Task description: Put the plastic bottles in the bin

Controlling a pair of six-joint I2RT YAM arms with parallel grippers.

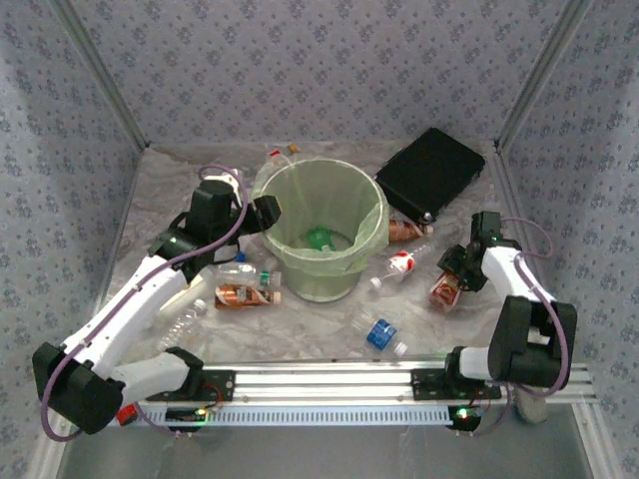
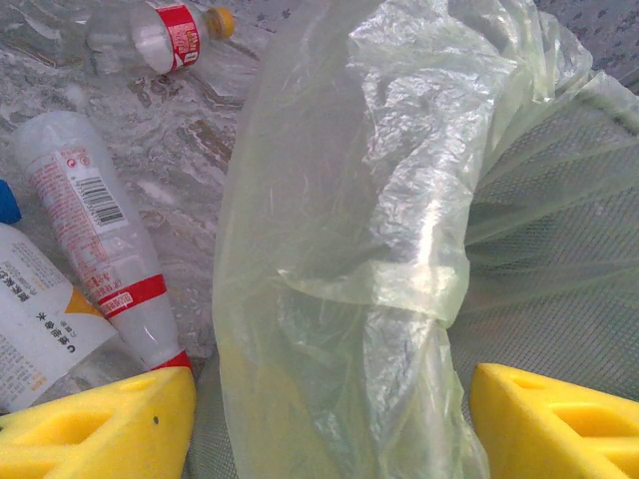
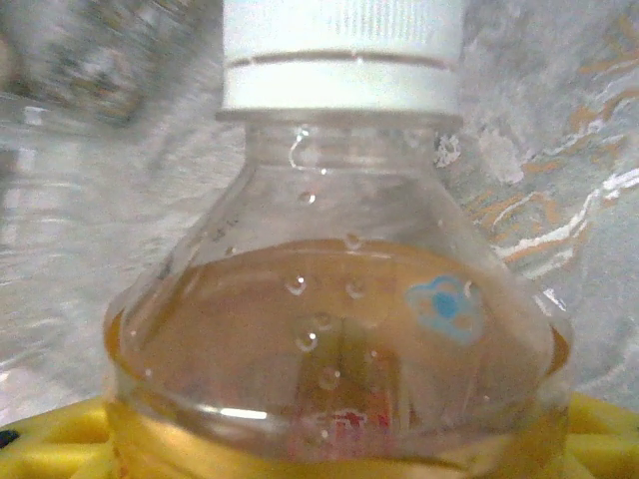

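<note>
Right wrist: clear white-capped plastic bottle (image 3: pixel 339 329), amber liquid, between jaws of right gripper (image 1: pixel 452 283), right of round pale-green bin (image 1: pixel 319 285); clamp unconfirmed. Left gripper (image 2: pixel 329 394) released. Risk: smooth curved wall slips, drops short.

pale-green bin (image 1: pixel 329 281), white-capped bottle (image 3: pixel 339 349), black box (image 1: pixel 431 172)

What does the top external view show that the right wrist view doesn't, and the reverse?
Top external adds the layout: the green bin mid-table, the black box at the far right, loose bottles around the bin, and the left end effector by its rim. Right wrist adds close detail: a white cap, amber liquid, and yellow fingers at the lower corners. Shared: the bottle at the right end effector.
</note>
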